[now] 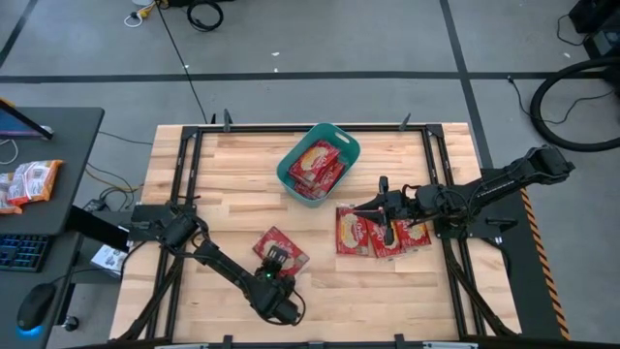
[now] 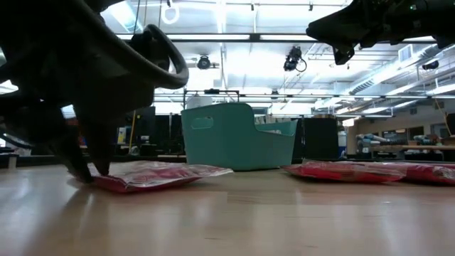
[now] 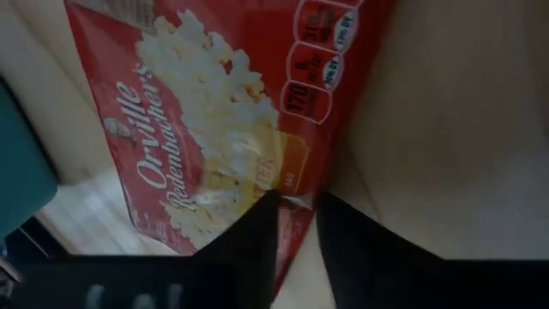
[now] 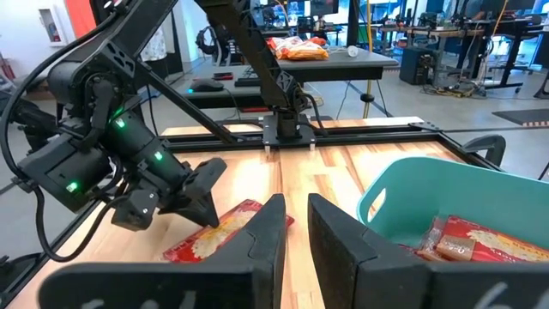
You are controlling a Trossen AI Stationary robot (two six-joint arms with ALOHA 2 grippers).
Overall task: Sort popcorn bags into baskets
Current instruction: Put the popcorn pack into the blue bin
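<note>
A wooden table (image 1: 232, 204) holds a teal basket (image 1: 344, 142) near its far edge, with several red popcorn bags (image 1: 318, 167) inside. A loose cluster of red bags (image 1: 355, 233) lies flat on the table to the right of centre, just beside the basket. One single bag (image 1: 281, 246) lies alone nearer the front. The left gripper (image 3: 298, 225) reaches down to this lone bag, its two dark fingers (image 3: 249, 240) narrowed around the bag's edge and still closing on it. The right gripper (image 4: 297, 225) hovers above the cluster, holding nothing, its fingers (image 4: 268, 225) parted by a narrow gap.
</note>
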